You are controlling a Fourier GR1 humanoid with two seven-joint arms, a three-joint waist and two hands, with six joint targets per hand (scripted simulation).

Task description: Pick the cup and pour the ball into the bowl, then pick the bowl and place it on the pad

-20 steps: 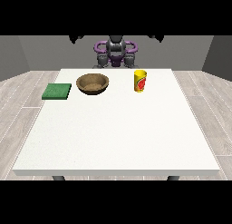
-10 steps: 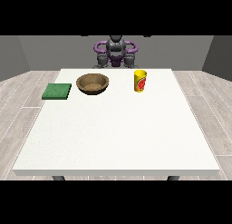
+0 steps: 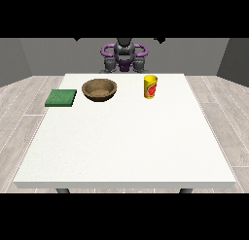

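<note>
A yellow cup (image 3: 151,86) with a red label stands upright on the white table (image 3: 126,142), at the far right of centre. Its inside is hidden, so no ball shows. A brown wooden bowl (image 3: 99,89) sits to the cup's left. A green pad (image 3: 61,97) lies flat left of the bowl. The hand at the view's left (image 3: 110,65) and the hand at the view's right (image 3: 141,64) are held close to the robot's body behind the table's far edge, away from every object.
The robot's torso (image 3: 124,57) stands behind the far edge. The table's near half stretches wide and white toward the camera. A wood-plank floor surrounds the table.
The robot's arms have shifted slightly behind the table. Cup, bowl and pad stay where they were.
</note>
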